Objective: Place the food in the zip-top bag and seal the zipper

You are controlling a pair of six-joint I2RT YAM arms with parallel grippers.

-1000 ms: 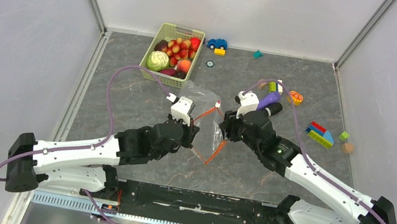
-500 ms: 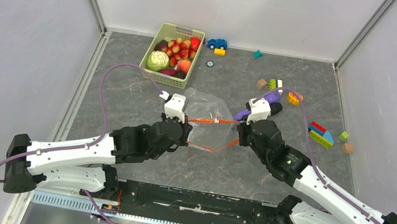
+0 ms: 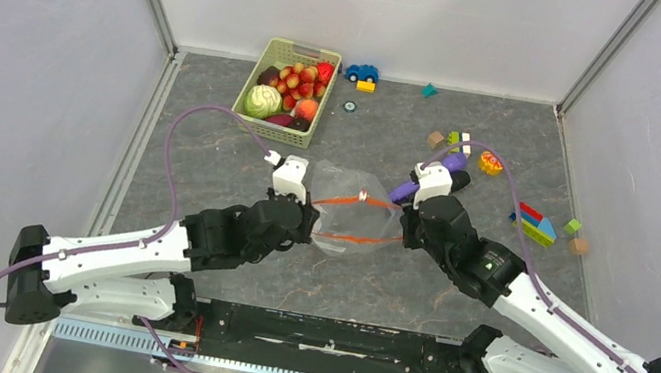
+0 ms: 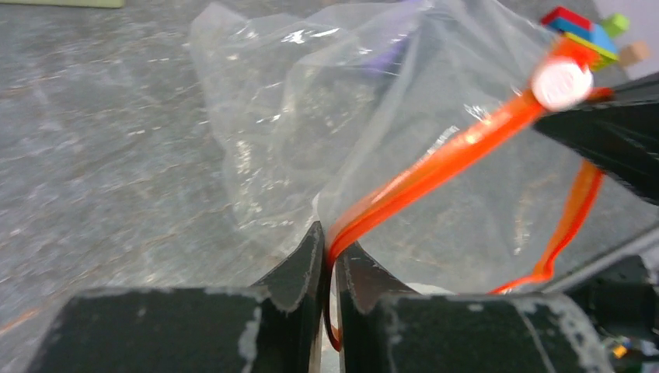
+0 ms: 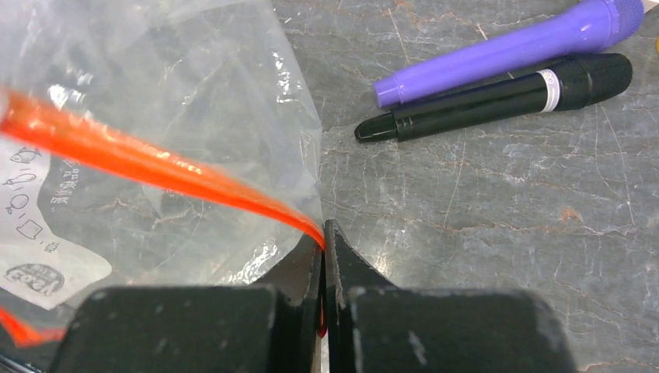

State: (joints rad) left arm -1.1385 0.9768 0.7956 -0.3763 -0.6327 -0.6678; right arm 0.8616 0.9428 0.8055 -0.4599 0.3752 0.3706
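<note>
The clear zip-top bag (image 3: 351, 218) hangs stretched between my two grippers at mid-table, its mouth apart in a narrow loop. Its orange-red zipper (image 3: 356, 201) runs from one gripper to the other. My left gripper (image 3: 311, 219) is shut on the zipper's left end; in the left wrist view the zipper (image 4: 435, 167) comes out from between the jaws of the left gripper (image 4: 332, 245). My right gripper (image 3: 398, 226) pinches the other end, and in the right wrist view the right gripper (image 5: 324, 233) is shut on the zipper (image 5: 116, 151). The food (image 3: 287, 88) lies in the basket, apart from the bag.
The light-green basket (image 3: 305, 46) stands at the back left. A purple microphone (image 5: 513, 50) and a black microphone (image 5: 497, 97) lie just right of the right gripper. Building blocks (image 3: 533, 224), an orange citrus slice (image 3: 492, 162) and a blue toy car (image 3: 362, 72) are scattered further back and right.
The right gripper has closed on the zipper's end and pulled right. The bag's mouth went from a drooping V to a taut horizontal loop between the grippers.
</note>
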